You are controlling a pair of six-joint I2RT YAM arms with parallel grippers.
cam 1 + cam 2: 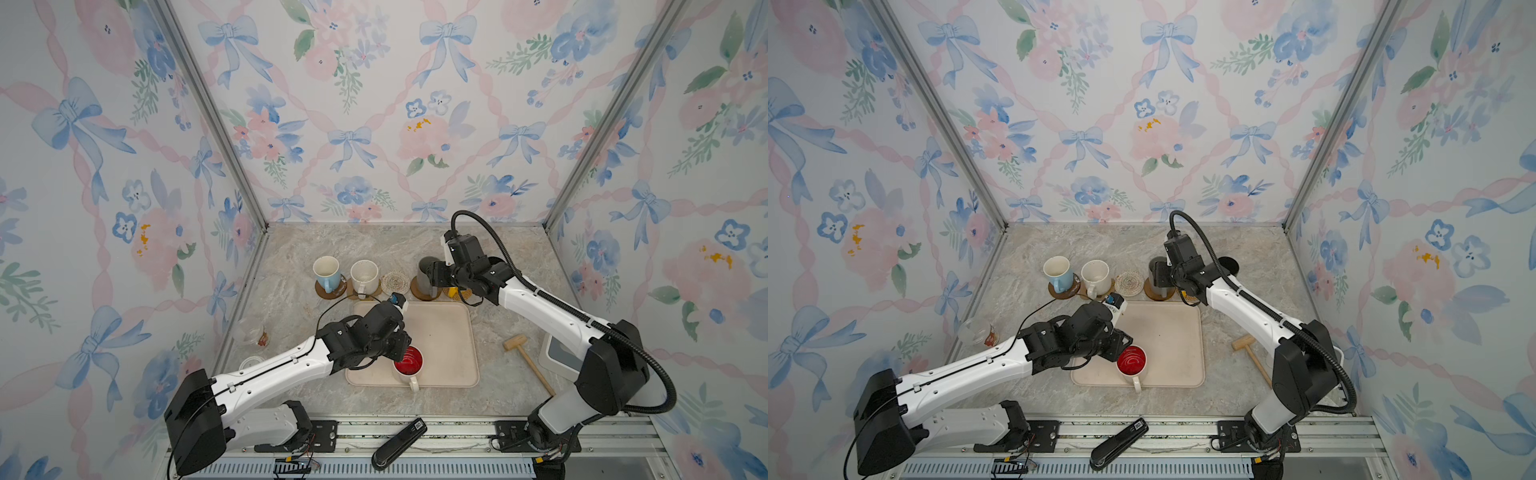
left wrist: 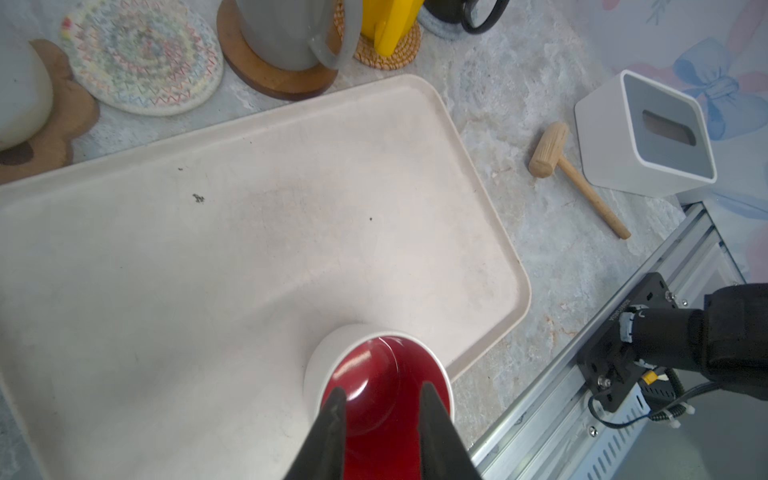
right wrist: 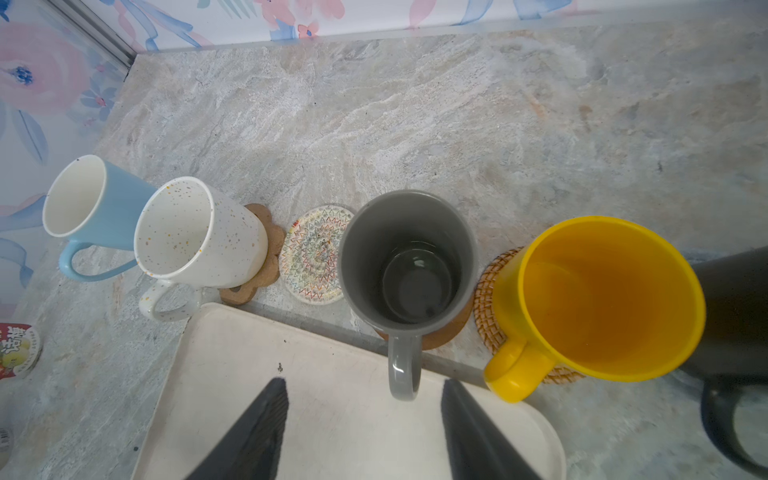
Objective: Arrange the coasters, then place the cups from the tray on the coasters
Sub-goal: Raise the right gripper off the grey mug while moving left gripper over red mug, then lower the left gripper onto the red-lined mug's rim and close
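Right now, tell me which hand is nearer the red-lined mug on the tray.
Left. The left hand is at the rim of the red-lined mug; the right hand is across the tray, by the grey mug.

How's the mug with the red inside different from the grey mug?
The red-lined mug is white outside; the grey mug is grey throughout. The red-lined mug stands on the tray; the grey mug sits on a wooden coaster. Both stand upright and empty, each with one handle.
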